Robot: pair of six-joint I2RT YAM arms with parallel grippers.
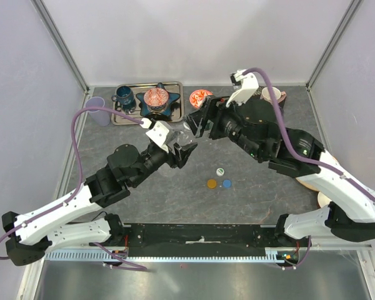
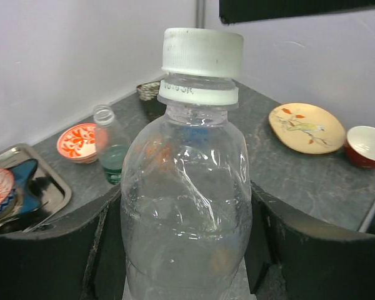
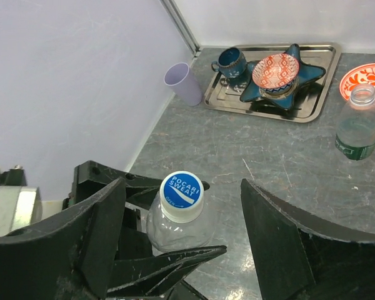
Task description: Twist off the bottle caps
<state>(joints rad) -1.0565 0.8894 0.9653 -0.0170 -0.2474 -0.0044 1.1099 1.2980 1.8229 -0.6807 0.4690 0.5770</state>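
Top view: your left pincer (image 1: 182,152) and right pincer (image 1: 197,123) meet mid-table, tips close together. What sits between them is hard to make out here. Three loose caps lie on the table (image 1: 250,194) just in front: white-and-green cap (image 1: 219,170), with the orange cap (image 1: 211,184) and blue cap (image 1: 226,184) side by side. Back left, a metal tray (image 1: 174,89) carries a blue mug (image 1: 124,97) and a star dish (image 1: 167,107) with a patterned bowl (image 1: 156,97) in it. A lilac cup (image 1: 97,111) stands off the tray's left edge, near the wall. A red-and-white dish (image 1: 200,97) sits just right of the tray.

Left wrist: the clear bottle (image 2: 187,206) is upright, pinched between your left pincer's fingers (image 2: 50,250). It looks empty, with dented walls. The white-and-blue cap (image 2: 202,53) is on, collar ring under it. Behind, an open bottle (image 2: 109,150) with a green label stands beside the red-and-white dish. A bird plate (image 2: 306,128) and a red bowl (image 2: 365,147) sit well to the right, near the table edge.

Right wrist: your right pincer is spread wide either side of the cap, with a gap on both sides. The cap top reads POCARI SWEAT. There is bare table between the held bottle and the tray.
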